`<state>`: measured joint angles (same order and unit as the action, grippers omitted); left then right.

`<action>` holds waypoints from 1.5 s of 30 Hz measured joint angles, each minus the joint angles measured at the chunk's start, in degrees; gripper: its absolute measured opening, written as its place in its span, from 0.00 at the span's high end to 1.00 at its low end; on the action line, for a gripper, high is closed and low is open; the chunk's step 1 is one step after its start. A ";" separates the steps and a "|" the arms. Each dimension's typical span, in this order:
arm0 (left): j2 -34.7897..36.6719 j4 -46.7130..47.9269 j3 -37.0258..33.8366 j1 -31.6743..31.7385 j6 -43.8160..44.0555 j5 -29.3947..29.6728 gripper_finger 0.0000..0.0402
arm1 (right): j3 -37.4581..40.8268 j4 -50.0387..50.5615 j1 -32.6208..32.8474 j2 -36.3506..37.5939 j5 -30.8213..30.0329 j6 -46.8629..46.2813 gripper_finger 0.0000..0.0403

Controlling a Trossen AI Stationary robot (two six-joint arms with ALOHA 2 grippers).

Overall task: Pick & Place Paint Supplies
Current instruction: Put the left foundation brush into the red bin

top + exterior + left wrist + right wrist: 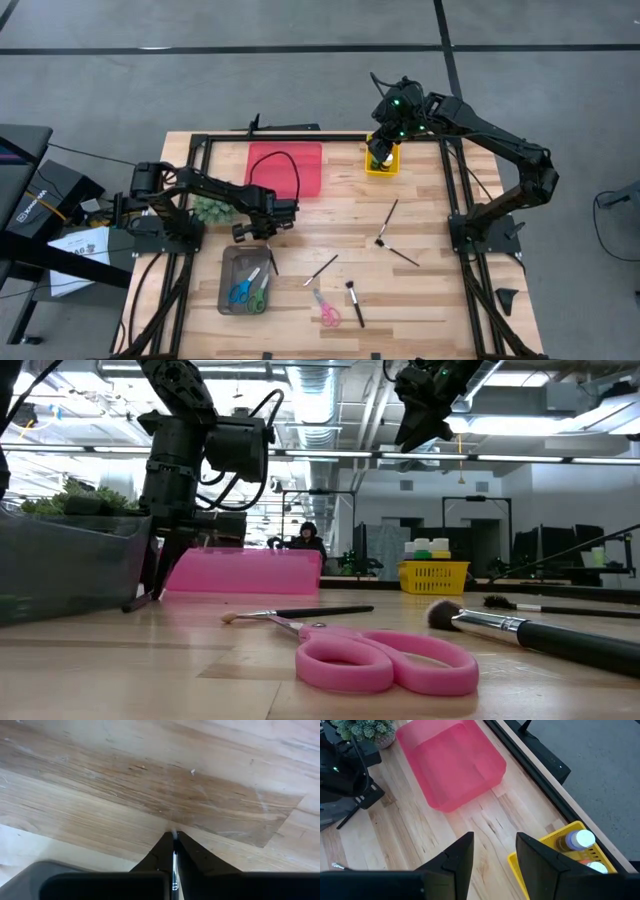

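Note:
My left gripper (262, 232) is by the far right corner of the grey tray (228, 262), shut on a thin dark paintbrush (142, 575). My right gripper (382, 150) is open, high over the yellow basket (546, 865) at the table's far edge. White-capped paint bottles (581, 840) stand in that basket. Other brushes lie flat on the wood: two right of centre (387, 222) (405, 257), one mid-table (320, 270), and a thick-handled one (355, 303) near the front. My left gripper (173, 840) pinches the paintbrush between its two fingers, coming from above and pointing down. A silvery band of the brush (174, 867) shows in the gap, and a short end pokes past the fingertips. The handle (352, 812) runs out from the gripper toward the front; whether it touches the table cannot be told.
The grey tray holds blue and green scissors (248, 290). Pink scissors (327, 310) lie near the front edge. A pink tray (285, 170) sits at the far side with a black cable over it. A fuzzy green plant tuft (210, 208) stands left of my left gripper.

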<state>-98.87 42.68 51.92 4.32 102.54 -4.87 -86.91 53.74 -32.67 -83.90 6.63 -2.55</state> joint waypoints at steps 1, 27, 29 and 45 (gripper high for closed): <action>0.40 0.12 0.25 -0.02 -0.03 0.54 0.99 | -0.01 0.07 0.00 0.00 0.00 0.00 0.65; 19.50 -27.12 0.49 3.49 -19.98 17.43 1.00 | 0.01 1.75 0.07 0.02 -0.02 -5.26 0.65; 19.76 -31.59 0.49 5.20 -24.56 17.29 1.00 | 0.01 2.17 0.07 0.02 -0.29 -6.42 0.65; 19.50 -49.73 4.40 22.68 -67.35 -4.44 1.00 | 0.01 3.27 4.84 0.02 -2.69 -19.52 0.65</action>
<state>-79.37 -7.05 56.32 27.00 35.19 -9.31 -86.89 57.01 -27.82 -83.88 3.94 -22.07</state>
